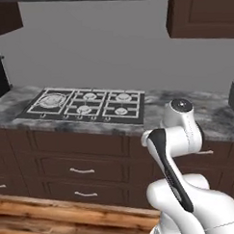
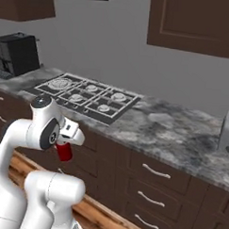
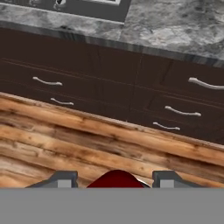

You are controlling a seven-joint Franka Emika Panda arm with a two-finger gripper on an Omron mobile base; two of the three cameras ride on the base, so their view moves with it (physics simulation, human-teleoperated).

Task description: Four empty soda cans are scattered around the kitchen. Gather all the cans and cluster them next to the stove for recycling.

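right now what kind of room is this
A home kitchen, by the look of it: a black stove set into a grey stone counter, dark wood drawers below, wall cupboards above and a plank floor.

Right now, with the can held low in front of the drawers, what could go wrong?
The soda can hangs below counter level, so lifting it forward might knock it against the counter edge. The fingers show little of the can between them, so it may slip. Set down carelessly, it could land on the stove.
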